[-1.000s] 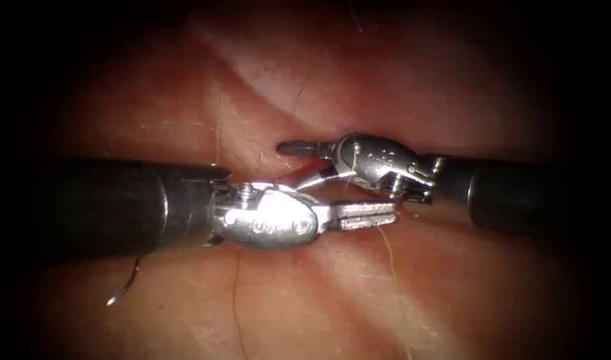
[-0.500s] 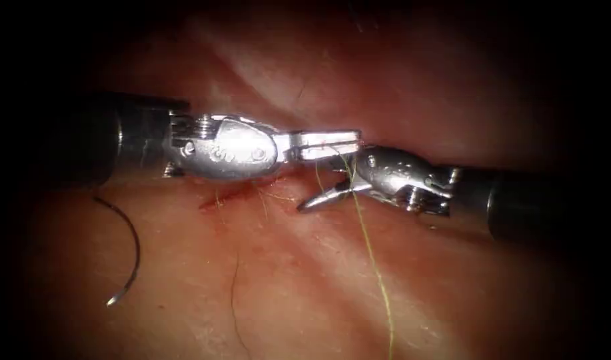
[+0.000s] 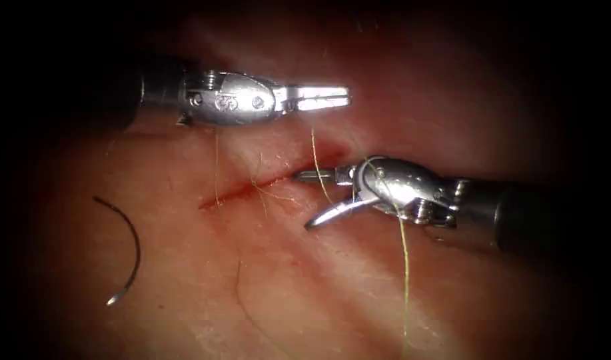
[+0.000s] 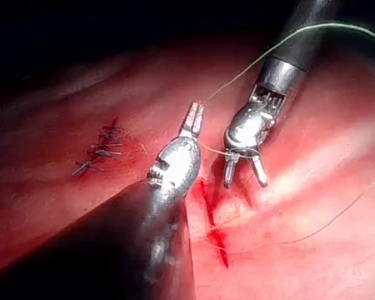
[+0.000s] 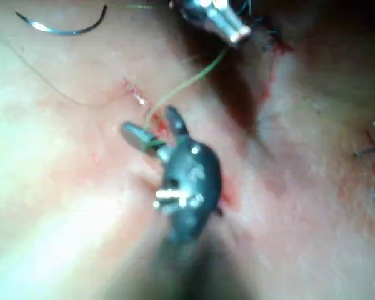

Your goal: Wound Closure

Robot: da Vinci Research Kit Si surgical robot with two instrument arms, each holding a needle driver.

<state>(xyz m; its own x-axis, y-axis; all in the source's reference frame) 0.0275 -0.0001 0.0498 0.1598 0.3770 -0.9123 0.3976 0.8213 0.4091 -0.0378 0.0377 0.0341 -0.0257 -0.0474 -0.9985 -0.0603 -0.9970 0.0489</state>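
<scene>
Endoscope view: curved needle (image 3: 128, 248) on tissue (image 3: 305, 293).

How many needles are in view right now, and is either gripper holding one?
1. The needle lies free on the tissue, left of the cut; neither gripper holds it. Others may be hidden.

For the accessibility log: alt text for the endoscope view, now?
The left tool, jaws shut on the thread, is above the cut in the tissue. The right tool, jaws open and empty, sits at the cut's right end with thread across its wrist. The needle lies free on the tissue, left of the cut.
</scene>
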